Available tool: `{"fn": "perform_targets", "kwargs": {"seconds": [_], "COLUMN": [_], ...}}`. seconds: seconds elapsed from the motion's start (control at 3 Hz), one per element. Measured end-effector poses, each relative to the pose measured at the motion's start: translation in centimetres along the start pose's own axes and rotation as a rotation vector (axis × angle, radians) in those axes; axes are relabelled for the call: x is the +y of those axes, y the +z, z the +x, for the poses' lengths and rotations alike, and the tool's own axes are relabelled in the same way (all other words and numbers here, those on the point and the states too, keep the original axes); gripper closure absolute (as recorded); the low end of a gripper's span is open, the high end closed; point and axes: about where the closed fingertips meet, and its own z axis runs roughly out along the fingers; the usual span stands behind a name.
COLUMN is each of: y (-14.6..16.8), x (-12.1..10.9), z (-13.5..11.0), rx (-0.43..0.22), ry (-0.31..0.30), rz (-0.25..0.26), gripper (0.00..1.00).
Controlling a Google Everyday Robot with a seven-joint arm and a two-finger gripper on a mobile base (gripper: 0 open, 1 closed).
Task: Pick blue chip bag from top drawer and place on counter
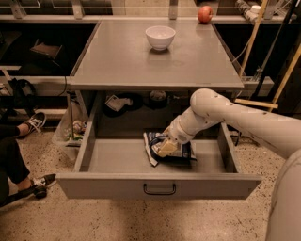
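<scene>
The gripper (165, 148) is down inside the top drawer (117, 186), resting on the blue chip bag (184, 153). It is closing on the bag. The bag lies bunched up between the gripper's closing fingers on the drawer floor, right of the middle, with its white label panel showing at the left end and its dark glossy body spreading out to the right from under the gripper. The pale arm (225, 113) reaches in from the right, bending over the drawer's right wall.

The drawer is pulled well out, with its flat front panel nearest the camera and a small dark handle (159, 189) at the middle of it. The bag is the only thing seen lying in it.

Above and behind is the counter (122, 66) — a plain grey top. A white bowl (160, 36) stands near its far edge, and a red round fruit (204, 14) sits beyond the far right corner. In the shadow under the counter lies a pale packet (117, 101). At the left edge, on the speckled floor — a person's shoes (34, 123).
</scene>
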Motion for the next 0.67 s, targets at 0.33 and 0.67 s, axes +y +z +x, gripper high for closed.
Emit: {"fn": "perform_targets", "kwargs": {"seconds": [0.33, 0.67], "y": [-0.5, 0.2], "x": [0.0, 0.8], "z": [-0.4, -5.3], "rx": [0.0, 0.058], "ry": [0.0, -0.08], "rz": [0.0, 0.057], "gripper": [1.0, 1.0]}}
